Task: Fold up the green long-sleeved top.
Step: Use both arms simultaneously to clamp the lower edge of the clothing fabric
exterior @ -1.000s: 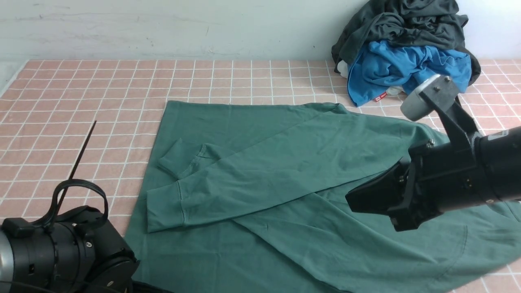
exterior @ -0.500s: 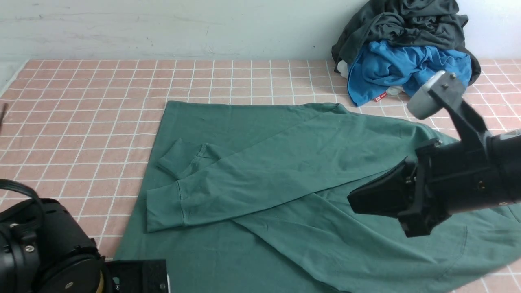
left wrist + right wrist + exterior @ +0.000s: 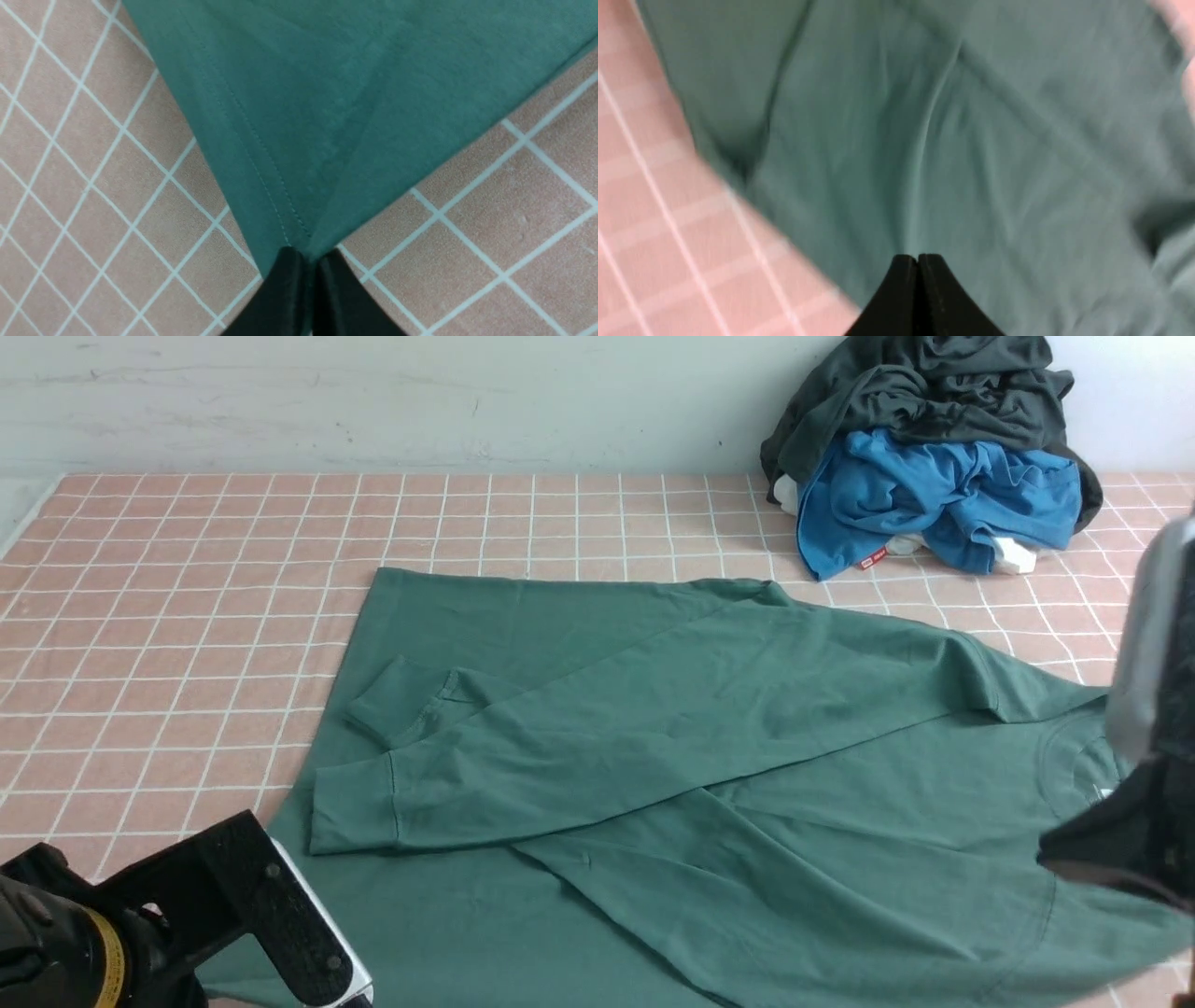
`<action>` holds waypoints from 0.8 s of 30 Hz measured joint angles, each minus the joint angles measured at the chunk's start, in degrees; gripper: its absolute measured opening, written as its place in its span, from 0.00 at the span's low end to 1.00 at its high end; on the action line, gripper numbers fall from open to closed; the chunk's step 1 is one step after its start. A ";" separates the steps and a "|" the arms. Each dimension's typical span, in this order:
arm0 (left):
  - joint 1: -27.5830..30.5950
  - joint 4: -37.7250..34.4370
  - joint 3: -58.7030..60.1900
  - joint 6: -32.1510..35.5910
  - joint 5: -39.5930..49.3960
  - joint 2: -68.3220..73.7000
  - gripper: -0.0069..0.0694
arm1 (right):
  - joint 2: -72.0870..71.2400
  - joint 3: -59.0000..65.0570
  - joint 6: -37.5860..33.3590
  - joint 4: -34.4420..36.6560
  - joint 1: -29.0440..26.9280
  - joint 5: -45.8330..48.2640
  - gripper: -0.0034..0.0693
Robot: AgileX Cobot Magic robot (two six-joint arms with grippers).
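The green long-sleeved top (image 3: pixel 653 737) lies spread on the pink tiled table (image 3: pixel 187 569). Both sleeves are folded across its body, with the cuffs (image 3: pixel 350 807) at the left. Its ribbed neck (image 3: pixel 1074 765) is at the far right. In the left wrist view my left gripper (image 3: pixel 306 254) is shut on a stitched hem corner of the top (image 3: pixel 327 93), which pulls taut from the jaws. My right gripper (image 3: pixel 918 257) is shut, with no cloth seen between its jaws. It hovers over the top's fabric (image 3: pixel 924 140) near the neck, at the front view's right edge (image 3: pixel 1050 847).
A pile of clothes sits at the back right against the wall: a dark charcoal garment (image 3: pixel 934 383) on a bright blue one (image 3: pixel 924 495). My left arm (image 3: pixel 93 943) fills the near left corner. Bare tiles lie left of and behind the top.
My left gripper has shut on the hem corner, and the top's near left side has shifted slightly left. My right arm has swung right to the edge of view, uncovering the neck.
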 joint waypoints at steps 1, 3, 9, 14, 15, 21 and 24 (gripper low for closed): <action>0.00 0.00 0.00 -0.01 -0.13 -0.08 0.10 | 0.31 0.47 0.30 -0.41 0.00 0.00 0.07; 0.00 -0.05 0.00 -0.14 -0.96 -0.14 0.10 | 4.67 2.79 1.31 -4.31 0.00 -0.50 0.14; 0.00 -2.09 0.05 -0.24 -3.21 -0.14 0.10 | 15.82 5.92 1.68 -13.77 0.00 -4.33 0.41; 0.00 -3.23 0.05 -0.24 -3.72 -0.14 0.10 | 26.41 6.02 1.68 -23.27 0.00 -10.96 0.62; 0.00 -3.59 0.05 -0.24 -3.77 -0.14 0.10 | 28.26 6.02 1.68 -24.31 0.00 -11.84 0.62; 0.00 -3.91 0.05 -0.26 -3.48 -0.14 0.10 | 34.20 5.61 2.40 -28.23 0.13 -13.14 0.47; 0.00 -3.91 0.05 -1.84 -3.01 -0.25 0.10 | 33.88 5.55 7.43 -28.43 0.26 -12.64 0.26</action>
